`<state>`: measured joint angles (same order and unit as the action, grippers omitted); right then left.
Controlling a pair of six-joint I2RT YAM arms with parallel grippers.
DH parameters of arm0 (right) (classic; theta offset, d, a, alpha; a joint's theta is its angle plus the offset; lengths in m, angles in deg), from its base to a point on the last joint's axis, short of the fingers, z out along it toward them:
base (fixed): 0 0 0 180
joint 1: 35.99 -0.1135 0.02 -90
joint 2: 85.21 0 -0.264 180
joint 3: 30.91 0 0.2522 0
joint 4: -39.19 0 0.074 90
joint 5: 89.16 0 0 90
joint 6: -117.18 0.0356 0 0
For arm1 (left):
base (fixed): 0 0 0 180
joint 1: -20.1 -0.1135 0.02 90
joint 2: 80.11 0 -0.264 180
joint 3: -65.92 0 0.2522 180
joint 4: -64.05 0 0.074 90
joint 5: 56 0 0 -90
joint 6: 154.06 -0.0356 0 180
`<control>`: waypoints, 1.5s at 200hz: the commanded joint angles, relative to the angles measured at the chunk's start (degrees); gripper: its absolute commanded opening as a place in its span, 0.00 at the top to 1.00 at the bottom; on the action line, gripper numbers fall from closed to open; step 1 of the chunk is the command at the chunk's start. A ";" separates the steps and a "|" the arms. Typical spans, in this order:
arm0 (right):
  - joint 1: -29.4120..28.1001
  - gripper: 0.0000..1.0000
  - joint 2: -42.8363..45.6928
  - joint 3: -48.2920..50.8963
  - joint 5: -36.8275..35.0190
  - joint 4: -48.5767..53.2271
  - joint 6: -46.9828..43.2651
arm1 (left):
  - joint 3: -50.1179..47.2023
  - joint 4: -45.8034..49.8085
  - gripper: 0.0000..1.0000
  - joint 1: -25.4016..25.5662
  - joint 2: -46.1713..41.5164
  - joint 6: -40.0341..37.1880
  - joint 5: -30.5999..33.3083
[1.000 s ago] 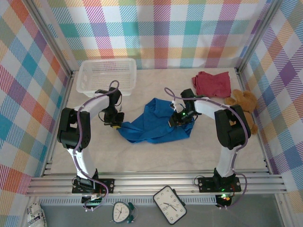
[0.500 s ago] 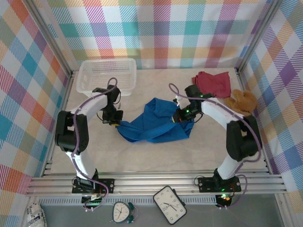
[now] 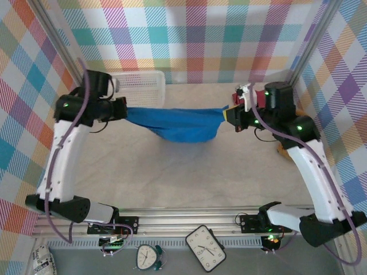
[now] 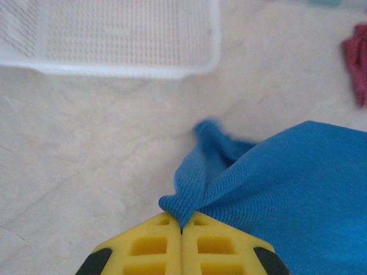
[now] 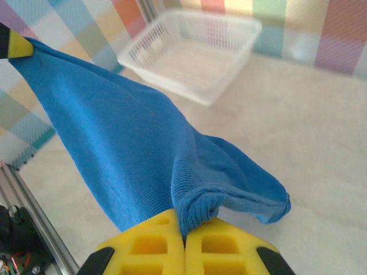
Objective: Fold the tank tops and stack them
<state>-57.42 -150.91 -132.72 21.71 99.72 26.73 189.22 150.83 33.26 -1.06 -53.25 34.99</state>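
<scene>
- The left gripper (image 3: 123,109) hangs above the left side of the pale marbled counter (image 3: 189,177), just on the near side of the white plastic mesh basket (image 3: 140,86) that sits in the far left corner. Its yellow jaws are pressed together on a ribbed edge of the bright blue cloth tank top (image 3: 178,123).
- The blue tank top is stretched between the two grippers across the middle of the counter, sagging at its centre. I cannot tell whether the lowest fold touches the counter.
- The right gripper (image 3: 227,116) grips the right end, its yellow jaws clamped on a bunched ribbed hem.
- A dark red cloth tank top (image 4: 356,66) lies on the counter at the far right.
</scene>
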 commanded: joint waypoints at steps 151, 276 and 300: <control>13.52 1.00 -29.69 -32.52 1.96 -15.84 2.80 | 42.84 -10.89 1.00 -5.69 33.34 1.54 -11.72; 18.77 1.00 -4.35 7.96 10.84 -5.48 13.85 | 10.87 -10.51 1.00 -5.12 20.34 5.74 -23.69; 15.06 1.00 4.21 26.71 13.15 -1.81 17.31 | -19.34 -19.38 1.00 -4.51 8.88 9.13 -23.77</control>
<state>-39.28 -152.13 -120.15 30.71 94.40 37.97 189.24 136.80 27.91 17.41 -47.28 12.72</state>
